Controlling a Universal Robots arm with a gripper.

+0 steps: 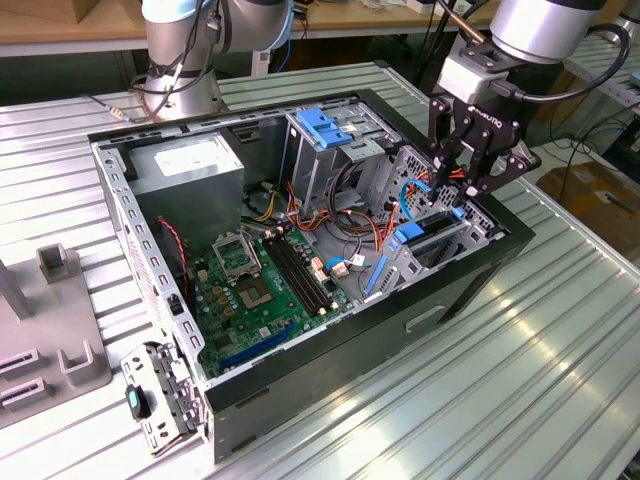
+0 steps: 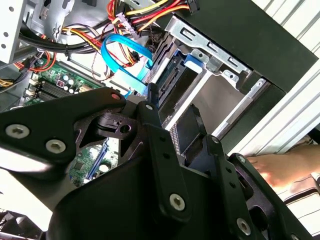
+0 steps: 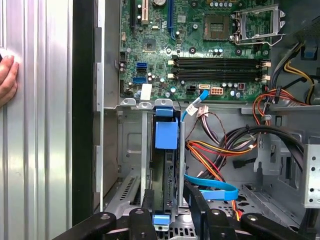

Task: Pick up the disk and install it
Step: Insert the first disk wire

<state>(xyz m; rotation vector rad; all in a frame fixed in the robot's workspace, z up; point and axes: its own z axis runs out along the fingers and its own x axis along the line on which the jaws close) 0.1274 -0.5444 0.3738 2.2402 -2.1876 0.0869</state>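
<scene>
Currently the disk (image 3: 169, 172) stands on edge in the drive bay (image 3: 131, 150), lower centre of the first wrist view. Your hand (image 3: 169, 194) straddles it; clamped or loose, you cannot tell. The blue cable (image 3: 215, 186) just beside could snag, and any tilt could jam the rails.

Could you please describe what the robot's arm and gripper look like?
The arm is a silver-grey tube ending in a pale grey wrist block, with a black cable looping beside it. The gripper is matt black with white lettering, built of jointed links pinned by silver screws in the second wrist view.
</scene>
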